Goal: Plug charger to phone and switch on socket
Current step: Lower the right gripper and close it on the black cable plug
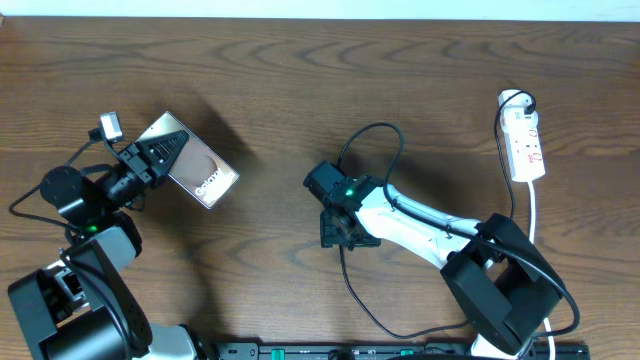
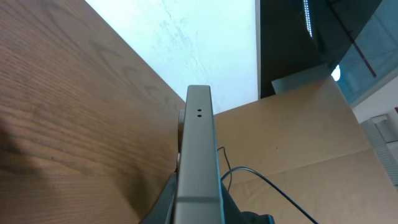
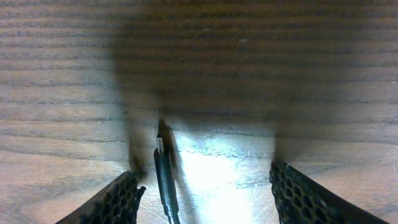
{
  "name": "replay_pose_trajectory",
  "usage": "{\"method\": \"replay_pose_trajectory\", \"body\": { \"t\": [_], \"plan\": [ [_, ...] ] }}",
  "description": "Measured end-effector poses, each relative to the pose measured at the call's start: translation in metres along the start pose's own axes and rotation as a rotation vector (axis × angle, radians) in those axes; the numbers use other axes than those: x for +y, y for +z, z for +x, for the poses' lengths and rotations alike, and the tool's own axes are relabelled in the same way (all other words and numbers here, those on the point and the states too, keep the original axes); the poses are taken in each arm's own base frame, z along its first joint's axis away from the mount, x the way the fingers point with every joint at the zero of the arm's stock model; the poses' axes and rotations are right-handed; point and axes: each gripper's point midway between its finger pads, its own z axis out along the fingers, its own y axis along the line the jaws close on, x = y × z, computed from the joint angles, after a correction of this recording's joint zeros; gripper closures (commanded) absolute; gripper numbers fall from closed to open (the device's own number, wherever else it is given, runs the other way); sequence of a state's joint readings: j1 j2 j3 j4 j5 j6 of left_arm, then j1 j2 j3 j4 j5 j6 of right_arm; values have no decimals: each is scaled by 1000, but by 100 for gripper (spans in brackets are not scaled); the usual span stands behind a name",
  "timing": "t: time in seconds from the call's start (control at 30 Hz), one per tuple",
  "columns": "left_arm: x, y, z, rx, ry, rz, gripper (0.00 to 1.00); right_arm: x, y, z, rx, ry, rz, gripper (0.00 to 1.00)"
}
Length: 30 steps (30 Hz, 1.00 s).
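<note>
The phone (image 1: 203, 176), brown-grey with "Galaxy" lettering, is held tilted off the table at the left by my left gripper (image 1: 160, 150), which is shut on its near end. In the left wrist view the phone (image 2: 199, 155) shows edge-on between the fingers (image 2: 199, 214). My right gripper (image 1: 340, 230) is open, low over the table at the centre. In the right wrist view the charger's black plug tip (image 3: 163, 171) lies on the wood between the open fingers (image 3: 208, 199), close to the left finger and untouched. The black charger cable (image 1: 385, 126) loops around the right arm. The white socket strip (image 1: 526, 140) lies at the far right.
The strip's white cord (image 1: 534, 205) runs down toward the front right edge. The right arm's white link (image 1: 420, 225) stretches across the table's right half. A brown cardboard panel (image 2: 298, 143) and a white wall show beyond the table in the left wrist view.
</note>
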<state>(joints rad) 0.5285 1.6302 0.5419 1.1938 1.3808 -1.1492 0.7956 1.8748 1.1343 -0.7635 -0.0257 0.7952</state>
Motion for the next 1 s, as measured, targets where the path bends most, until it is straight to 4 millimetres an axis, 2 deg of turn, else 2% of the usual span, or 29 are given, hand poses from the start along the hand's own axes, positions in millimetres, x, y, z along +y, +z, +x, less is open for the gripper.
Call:
{"method": "replay_pose_trajectory", "body": {
  "t": [0.23, 0.43, 0.67, 1.0],
  "plan": [
    [0, 0, 0, 0, 2, 0, 92, 0, 0, -1, -3, -8, -1, 54],
    [0, 0, 0, 0, 2, 0, 92, 0, 0, -1, -4, -11, 1, 73],
    [0, 0, 0, 0, 2, 0, 93, 0, 0, -1, -4, -15, 1, 82],
    [0, 0, 0, 0, 2, 0, 93, 2, 0, -3, -11, -15, -6, 85]
  ]
}}
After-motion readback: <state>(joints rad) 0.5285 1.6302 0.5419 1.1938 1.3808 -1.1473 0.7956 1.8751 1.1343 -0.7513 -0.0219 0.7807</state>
